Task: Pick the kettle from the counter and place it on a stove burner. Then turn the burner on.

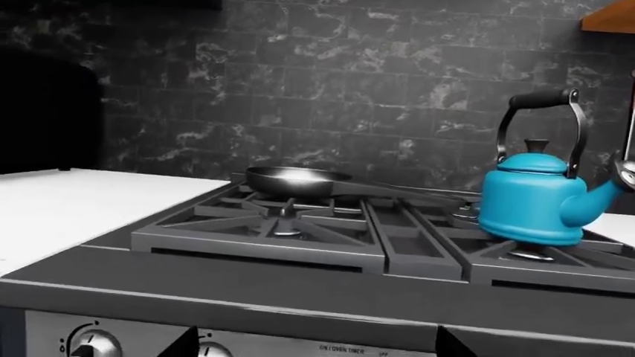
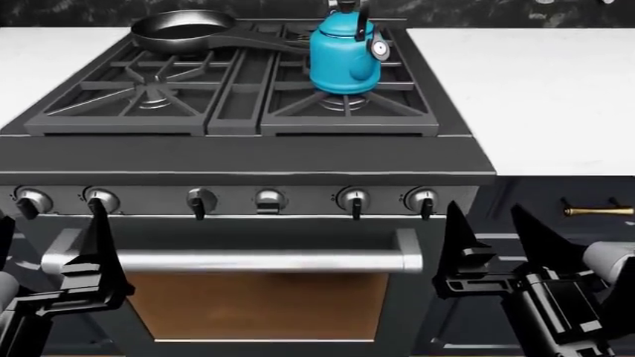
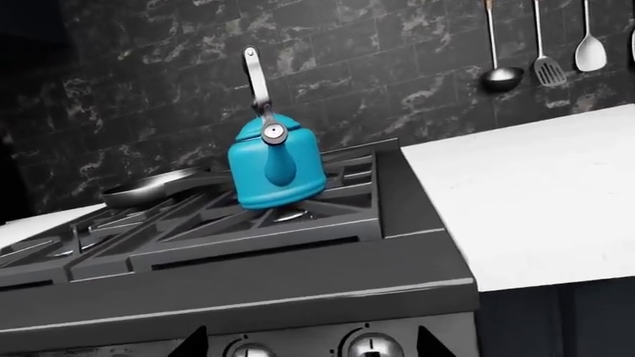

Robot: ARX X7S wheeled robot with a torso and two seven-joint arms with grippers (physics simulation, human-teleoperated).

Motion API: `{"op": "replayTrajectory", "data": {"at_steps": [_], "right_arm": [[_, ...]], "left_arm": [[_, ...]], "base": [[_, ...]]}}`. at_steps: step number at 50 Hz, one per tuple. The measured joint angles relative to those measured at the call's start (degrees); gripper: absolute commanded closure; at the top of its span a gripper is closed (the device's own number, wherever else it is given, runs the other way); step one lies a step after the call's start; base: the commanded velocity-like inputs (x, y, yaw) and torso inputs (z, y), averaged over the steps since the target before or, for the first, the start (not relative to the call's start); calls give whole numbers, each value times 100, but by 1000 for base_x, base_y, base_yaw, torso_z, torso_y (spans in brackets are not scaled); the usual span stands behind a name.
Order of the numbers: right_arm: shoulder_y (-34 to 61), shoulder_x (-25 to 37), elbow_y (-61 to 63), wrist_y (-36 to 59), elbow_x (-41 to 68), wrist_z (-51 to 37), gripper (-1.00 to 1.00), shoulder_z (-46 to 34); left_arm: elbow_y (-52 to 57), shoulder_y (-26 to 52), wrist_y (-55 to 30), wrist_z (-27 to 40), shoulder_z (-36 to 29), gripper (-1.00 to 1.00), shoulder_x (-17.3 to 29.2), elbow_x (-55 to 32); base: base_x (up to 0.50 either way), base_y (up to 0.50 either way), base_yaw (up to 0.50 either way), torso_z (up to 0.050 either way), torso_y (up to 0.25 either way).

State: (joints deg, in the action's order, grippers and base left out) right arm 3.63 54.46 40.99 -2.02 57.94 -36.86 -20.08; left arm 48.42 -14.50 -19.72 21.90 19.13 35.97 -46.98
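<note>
Kettle (image 2: 344,56) set on the front right burner (image 2: 346,103), off the counter (image 2: 536,97); knob not yet turned.

Best to reach for the far-right knob (image 2: 421,200), likely the matching one, gripping squarely before twisting. Right gripper (image 2: 488,245) low before the oven, fingers spread wide, holding nothing; left gripper (image 2: 50,245) likewise apart and empty.

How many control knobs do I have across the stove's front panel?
6: two at the far left, two near the middle, two at the right. None look hidden.
</note>
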Motion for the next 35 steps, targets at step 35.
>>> {"op": "replayTrajectory", "data": {"at_steps": [35], "right_arm": [[-47, -115, -155, 14, -20, 52, -100, -67]], "left_arm": [[-83, -37, 86, -20, -57, -100, -32, 43]], "base": [[0, 0, 0, -31, 0]]}}
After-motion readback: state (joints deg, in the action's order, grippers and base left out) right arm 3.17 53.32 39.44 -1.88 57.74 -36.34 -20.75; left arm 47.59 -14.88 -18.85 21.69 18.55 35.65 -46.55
